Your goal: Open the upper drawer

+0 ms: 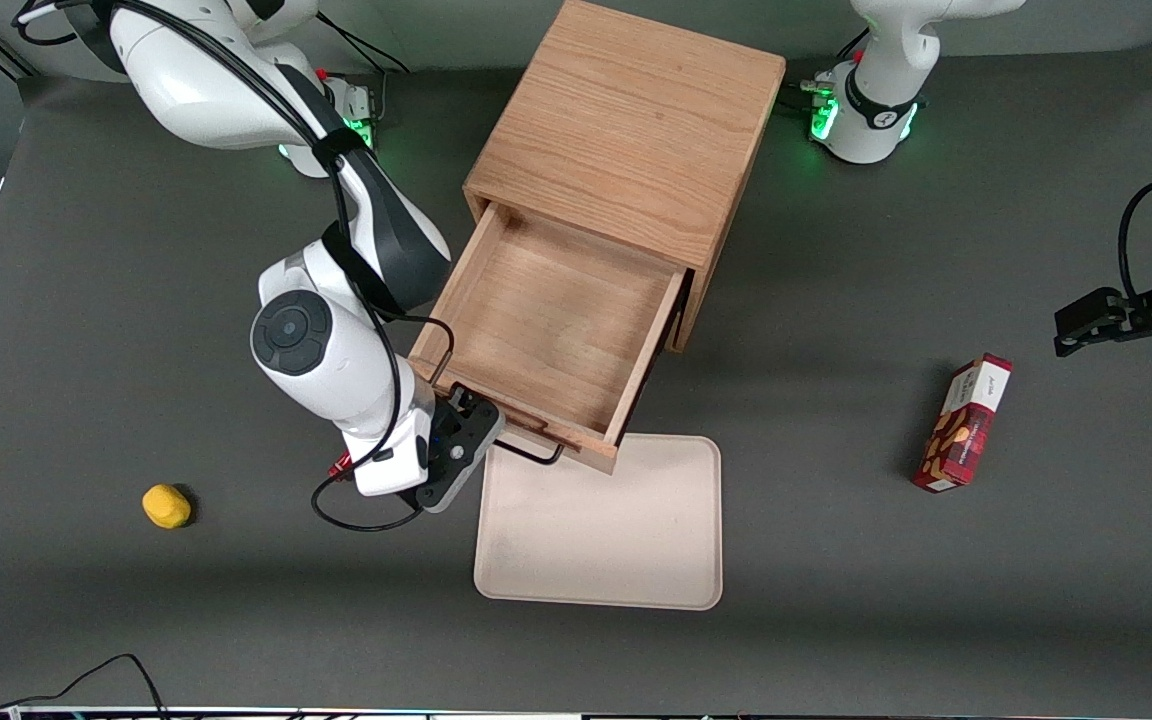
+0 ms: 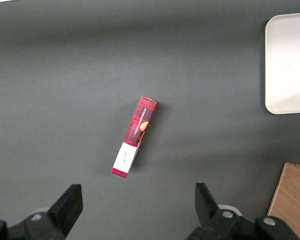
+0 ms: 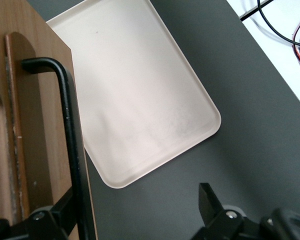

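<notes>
The upper drawer (image 1: 546, 320) of the light-oak cabinet (image 1: 626, 130) stands pulled far out, and its shallow wooden tray is empty. Its thin black wire handle (image 1: 528, 456) runs along the drawer front, which overhangs the beige tray. My gripper (image 1: 471, 425) is at the working arm's end of the handle, just in front of the drawer front. In the right wrist view the gripper (image 3: 137, 210) is open: the handle (image 3: 70, 125) passes close by one finger (image 3: 65, 210), and the second finger (image 3: 210, 205) stands well apart over the mat. The lower drawer is hidden under the upper one.
A beige tray (image 1: 601, 520) lies on the grey mat in front of the cabinet, partly under the open drawer; it also shows in the right wrist view (image 3: 135, 90). A yellow object (image 1: 166, 505) lies toward the working arm's end. A red box (image 1: 964, 422) lies toward the parked arm's end.
</notes>
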You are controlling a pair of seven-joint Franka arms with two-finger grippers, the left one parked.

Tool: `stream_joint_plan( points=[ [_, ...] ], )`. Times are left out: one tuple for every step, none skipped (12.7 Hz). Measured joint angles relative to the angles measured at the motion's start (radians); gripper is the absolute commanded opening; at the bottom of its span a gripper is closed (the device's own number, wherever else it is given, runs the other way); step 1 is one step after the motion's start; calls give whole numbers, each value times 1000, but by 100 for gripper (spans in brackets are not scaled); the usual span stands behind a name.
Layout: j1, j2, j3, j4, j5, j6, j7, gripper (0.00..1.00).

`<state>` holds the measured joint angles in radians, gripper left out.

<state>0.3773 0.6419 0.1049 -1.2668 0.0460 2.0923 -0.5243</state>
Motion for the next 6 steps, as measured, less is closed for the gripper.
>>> stream_joint_plan(
  points=[
    [0, 2, -3, 1, 13, 3, -1, 100],
    [-1, 3, -7, 1, 33, 7, -1, 100],
    [-2, 5, -11, 1, 57, 10, -1, 100],
    [-5, 8, -15, 1, 93, 15, 1, 100],
    [-8, 9, -16, 1, 115, 18, 5, 100],
    [-9, 11, -18, 1, 148, 25, 5, 100]
  ],
)
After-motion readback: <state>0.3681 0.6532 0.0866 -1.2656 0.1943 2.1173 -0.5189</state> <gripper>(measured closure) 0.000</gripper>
